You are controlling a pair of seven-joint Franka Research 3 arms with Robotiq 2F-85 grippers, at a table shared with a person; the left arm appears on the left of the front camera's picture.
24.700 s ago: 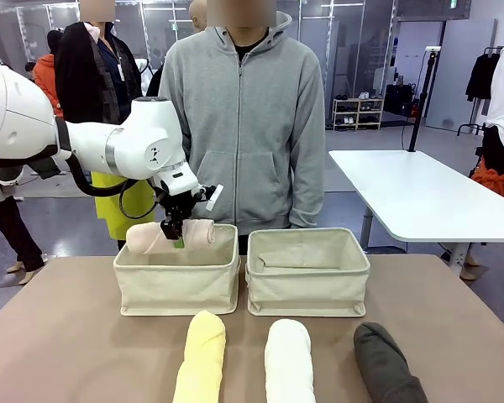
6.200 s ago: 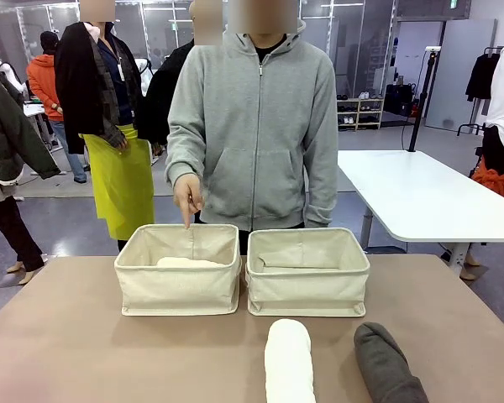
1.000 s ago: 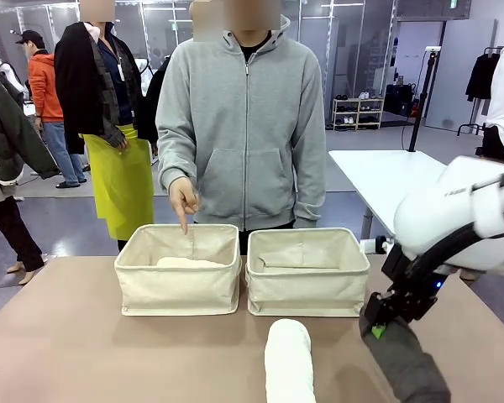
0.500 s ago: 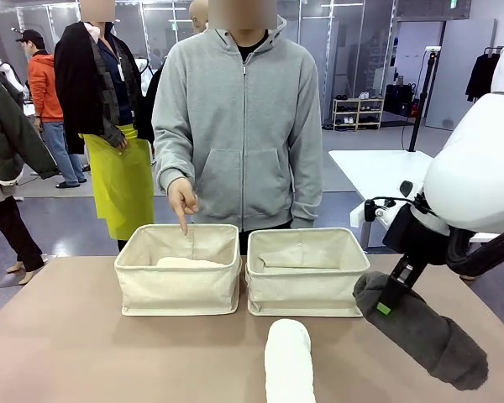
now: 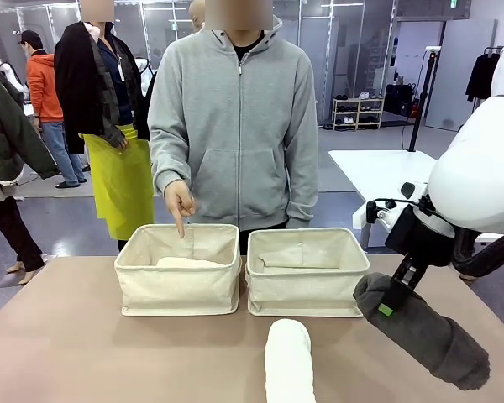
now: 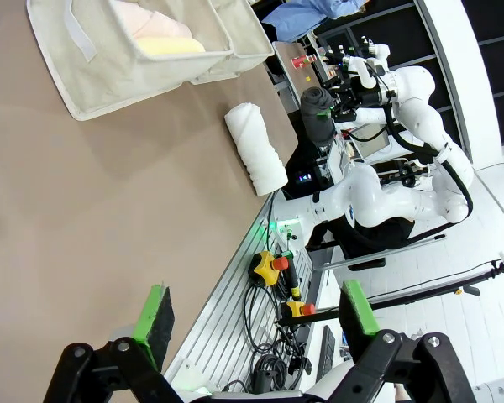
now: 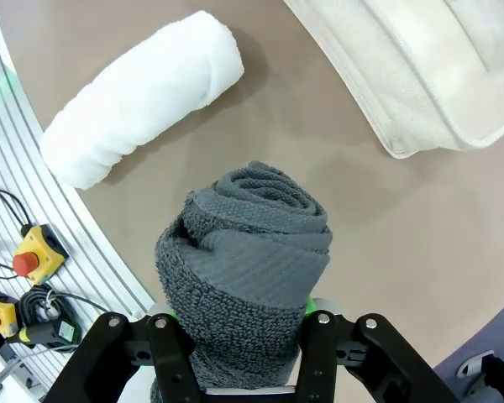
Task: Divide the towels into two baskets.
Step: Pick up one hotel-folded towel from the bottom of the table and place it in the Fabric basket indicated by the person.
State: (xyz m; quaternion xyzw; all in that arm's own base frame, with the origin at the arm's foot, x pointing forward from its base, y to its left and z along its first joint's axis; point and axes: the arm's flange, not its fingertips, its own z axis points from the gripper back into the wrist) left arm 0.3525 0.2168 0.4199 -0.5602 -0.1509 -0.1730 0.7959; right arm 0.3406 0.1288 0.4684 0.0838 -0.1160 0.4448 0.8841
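The right hand [image 5: 389, 304] is clenched on the dark towel [image 5: 428, 336], held clear of the tabletop [image 5: 67, 336] just right of the right basket [image 5: 307, 294]. The next move likely calls for carrying it left over that basket, then letting go.

This looks like a robotics laboratory in a large open hall, not a home. At the brown table [image 5: 67, 336] stands a white robot arm [image 5: 479, 176] with a black, green-padded right tool [image 5: 388, 304]. On the robot's side of this table there is a grooved metal plate [image 6: 227, 294] with yellow emergency-stop boxes [image 6: 269, 267] (each has a red button) and loose cables [image 6: 265, 319]. Beyond the table are a smooth grey floor [image 5: 67, 231], a plain white table [image 5: 420, 193], a black stand [image 5: 422, 92], a low shelf [image 5: 357, 113] and glass partitions [image 5: 340, 59]. Several people [image 5: 109, 92] stand behind the table.
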